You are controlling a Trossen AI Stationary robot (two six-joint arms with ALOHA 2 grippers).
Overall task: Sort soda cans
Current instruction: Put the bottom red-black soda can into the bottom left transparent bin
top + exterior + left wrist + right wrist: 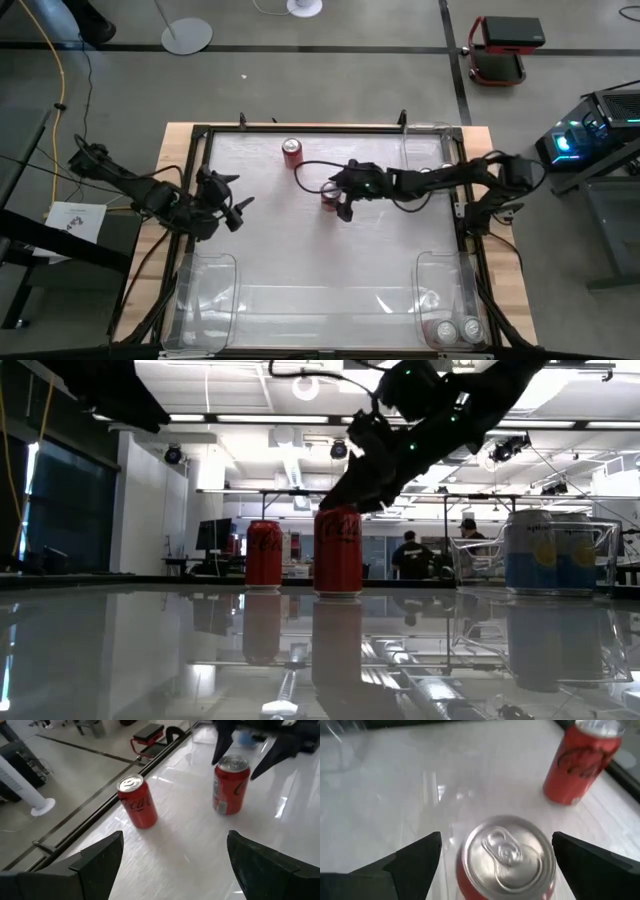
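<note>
Two red soda cans stand upright on the white table. One red can (291,150) is near the far edge. The other red can (329,193) (509,855) stands toward the middle. My right gripper (337,200) (495,855) is open above and around this can's top, a finger on either side with a gap to each. My left gripper (237,192) (175,855) is open over the table's left part, pointing toward both red cans (137,800) (231,785) and holding nothing. Silver-blue cans (545,550) stand in a clear bin.
Clear plastic bins stand at the near left (205,300), the near right (440,285) and the far right (428,150). Two can tops (457,329) show in the near-right bin. A black frame (300,128) runs around the table's edge.
</note>
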